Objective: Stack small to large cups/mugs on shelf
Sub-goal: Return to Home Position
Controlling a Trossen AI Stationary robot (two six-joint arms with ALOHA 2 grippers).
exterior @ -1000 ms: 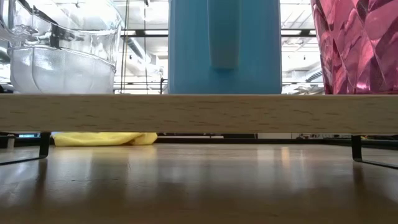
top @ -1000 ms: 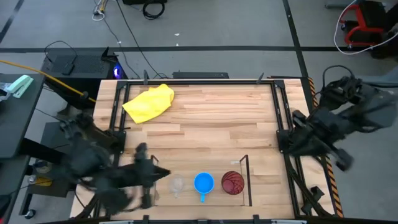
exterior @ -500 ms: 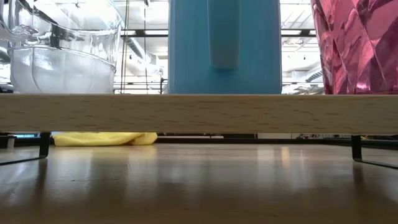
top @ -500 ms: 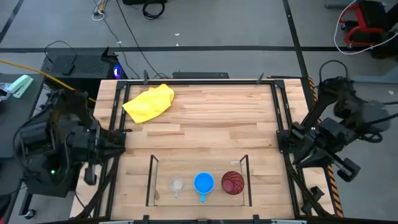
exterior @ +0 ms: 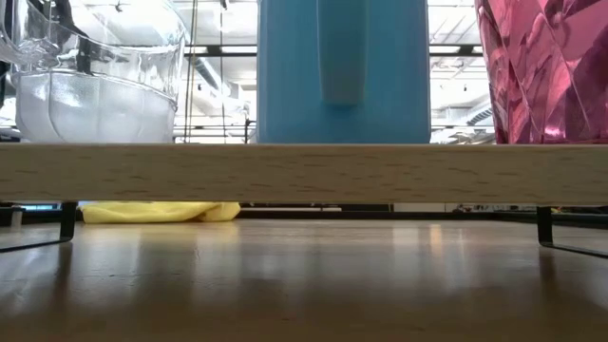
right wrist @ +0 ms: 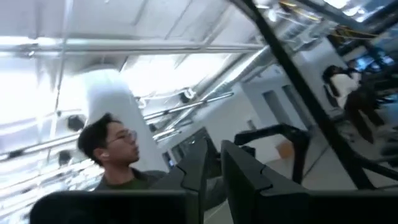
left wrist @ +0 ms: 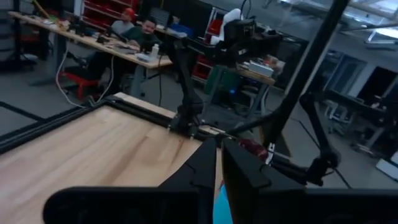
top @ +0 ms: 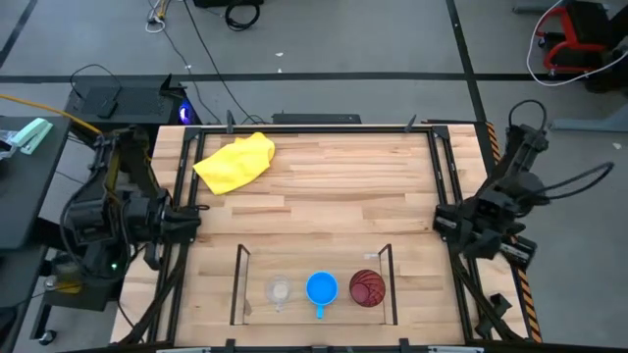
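Note:
The shelf [top: 314, 306] stands at the table's near edge, its wood plank [exterior: 304, 173] raised on thin dark legs. On the plank, in a row from left to right, stand the tiny clear cup [top: 279, 291] [exterior: 95, 85], the blue mug [top: 321, 289] [exterior: 342, 71] with its handle toward the near edge, and the dark red tumbler [top: 368, 288] [exterior: 551, 71]. My left gripper [top: 191, 218] [left wrist: 219, 168] is shut and empty at the table's left edge. My right gripper [top: 442, 221] [right wrist: 214, 168] is slightly open and empty at the right edge, pointing up into the room.
A yellow cloth [top: 235, 162] [exterior: 157, 211] lies crumpled at the table's far left. Black frame rails [top: 437, 176] run along both sides of the table. People sit at a desk [left wrist: 134, 28] beyond the table, and one person [right wrist: 115, 155] shows in the right wrist view.
My left arm has drawn back from beside the clear cup at the shelf's left end to the table's left edge and folded up there. My right arm has shifted and turned at the right edge. The three vessels have stayed in place.

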